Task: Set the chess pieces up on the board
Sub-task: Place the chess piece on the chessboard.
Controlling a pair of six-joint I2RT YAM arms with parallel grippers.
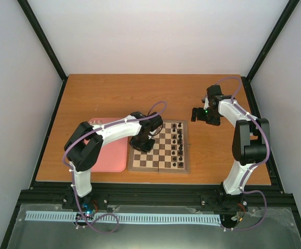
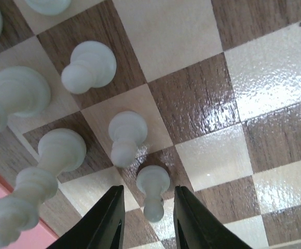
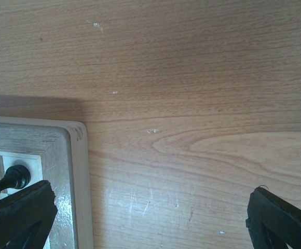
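Note:
The wooden checkered board (image 1: 163, 168) lies in the middle of the table. My left gripper (image 1: 140, 145) hangs low over its left side. In the left wrist view it (image 2: 148, 199) is open. A small white pawn (image 2: 153, 184) stands between the fingers (image 2: 106, 223) with a gap on each side. Several more white pieces (image 2: 125, 136) stand on the squares beyond it, towards the board's left edge. My right gripper (image 1: 200, 115) is wide open and empty. It hovers over bare table (image 3: 192, 129) just off the board's far right corner (image 3: 62, 155).
Black pieces (image 1: 180, 140) stand in rows along the board's right side; two show in the right wrist view (image 3: 13, 179). A pink tray (image 1: 114, 153) lies left of the board under my left arm. Black frame posts stand at the table's edges.

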